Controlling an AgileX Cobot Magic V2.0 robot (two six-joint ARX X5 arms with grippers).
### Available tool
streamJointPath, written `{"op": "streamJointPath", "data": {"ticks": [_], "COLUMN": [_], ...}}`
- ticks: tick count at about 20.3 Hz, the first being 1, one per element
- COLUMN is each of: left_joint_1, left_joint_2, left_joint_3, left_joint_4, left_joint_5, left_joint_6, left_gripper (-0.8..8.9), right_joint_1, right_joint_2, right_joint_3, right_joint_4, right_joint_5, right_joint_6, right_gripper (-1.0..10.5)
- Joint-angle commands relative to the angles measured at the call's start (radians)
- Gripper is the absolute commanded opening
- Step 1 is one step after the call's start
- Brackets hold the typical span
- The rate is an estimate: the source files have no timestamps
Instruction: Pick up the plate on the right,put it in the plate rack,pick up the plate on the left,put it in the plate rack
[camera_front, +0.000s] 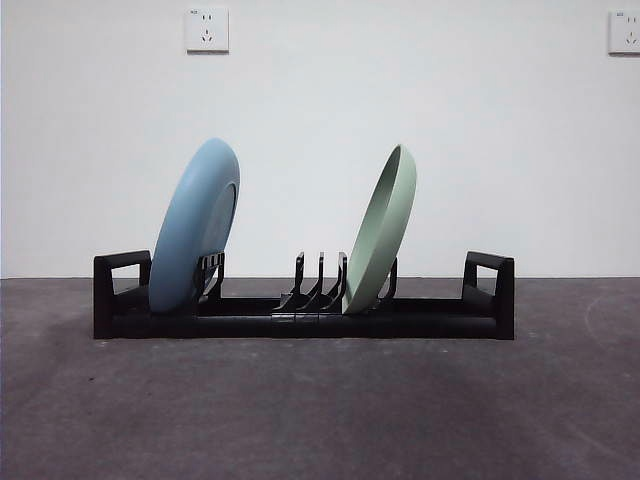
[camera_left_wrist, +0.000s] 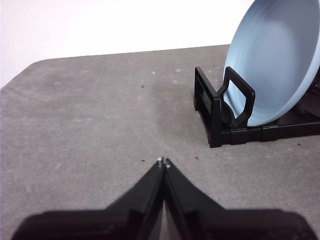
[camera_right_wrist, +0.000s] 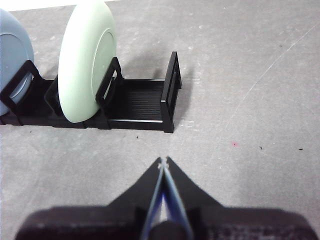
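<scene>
Plate rack (camera_front: 420, 318) lies across the middle of the front view, long and black, with a square loop handle at each end, and both plates already stand in it. Toward the left of that frame the blue plate (camera_front: 195, 225) leans rightward against the prongs just inside the left handle. Right of centre the green plate (camera_front: 382, 230) leans the same way, its foot caught among the middle prongs; a few bare prongs stand between the two.

By the look of things, both placements are done, so what remains is only to keep the arms away. Neither arm shows in the front view. The left gripper (camera_left_wrist: 163, 161) hangs over bare tabletop with its jaws pressed together, holding nothing, the rack's end handle and the blue plate sitting in the upper right of its view. The right gripper (camera_right_wrist: 163, 161) likewise has its jaws together and empty, the rack's other end handle and the green plate in the upper left of its view.

Any retreat should probably go up and outward, since both plates tilt and a brush against a rim could tip one. Open table (camera_front: 320, 420) spreads wide in front of the rack and beyond each end; the table's rounded corner shows at the upper left of the left wrist view.
</scene>
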Motion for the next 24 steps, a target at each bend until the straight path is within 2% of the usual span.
{"op": "streamJointPath", "data": {"ticks": [1,4,7,11,15,21,24], "left_joint_1": [0.003,0.003,0.003,0.003,0.003,0.003,0.003], "left_joint_2": [-0.001,-0.001,-0.001,-0.001,-0.001,-0.001,-0.001], "left_joint_3": [-0.014,-0.014,-0.014,-0.014,-0.014,-0.014,-0.014], "left_joint_4": [0.005,0.006,0.006,0.006,0.006,0.006,0.006], "left_joint_5": [-0.002,-0.002,-0.002,-0.002,-0.002,-0.002,-0.002], "left_joint_6": [-0.01,-0.01,-0.01,-0.01,-0.01,-0.01,-0.01], "left_gripper": [-0.03,-0.03,-0.03,-0.03,-0.03,-0.03,-0.03], "right_joint_1": [0.002,-0.024,-0.091,-0.135,-0.135,-0.135,-0.135], "right_joint_2": [-0.003,-0.093,-0.234,-0.402,-0.48,-0.516,-0.528], "right_joint_3": [-0.005,-0.013,-0.072,-0.269,-0.454,-0.55,-0.567], "right_joint_4": [0.006,0.01,0.069,0.252,0.368,0.373,0.369], "right_joint_5": [0.006,0.029,0.005,-0.005,-0.005,-0.005,-0.005], "right_joint_6": [-0.086,-0.19,-0.2,-0.203,-0.15,-0.053,-0.037], "right_gripper": [0.0,0.0,0.0,0.0,0.0,0.0,0.0]}}
